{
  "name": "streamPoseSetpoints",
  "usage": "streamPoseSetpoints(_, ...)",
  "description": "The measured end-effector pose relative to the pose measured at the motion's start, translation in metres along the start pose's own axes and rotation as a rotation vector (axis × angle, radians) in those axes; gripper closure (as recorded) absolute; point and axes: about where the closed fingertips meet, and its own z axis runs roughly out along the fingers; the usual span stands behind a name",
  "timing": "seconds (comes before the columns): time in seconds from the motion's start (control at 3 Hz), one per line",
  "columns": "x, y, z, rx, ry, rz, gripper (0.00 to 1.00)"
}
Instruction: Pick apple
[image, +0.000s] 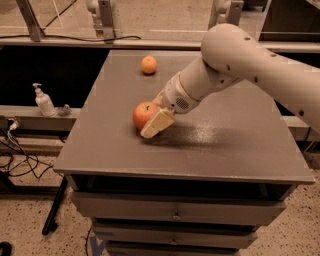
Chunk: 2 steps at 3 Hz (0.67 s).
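The red apple (143, 114) with yellowish patches rests on the grey table top (225, 150), left of its middle. My gripper (154, 125) has come down from the right on the white arm (240, 65) and sits right against the apple's right front side, overlapping it in the camera view. The part of the gripper behind the apple is hidden. The apple's underside still looks to be on the table.
A smaller plain orange fruit (149, 65) lies near the table's far edge. A soap dispenser (44, 100) stands on a low ledge to the left. Drawers (175, 215) are below the table top. Cables lie on the floor at the left.
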Motion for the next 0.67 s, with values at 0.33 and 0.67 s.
streamPoseSetpoints(0.33, -0.001, -0.0068, -0.0038, -0.018, 0.029, 0.032, 0.64)
streamPoseSetpoints(0.67, -0.0003, -0.0142, -0.0117, -0.02, 0.044, 0.053, 0.87)
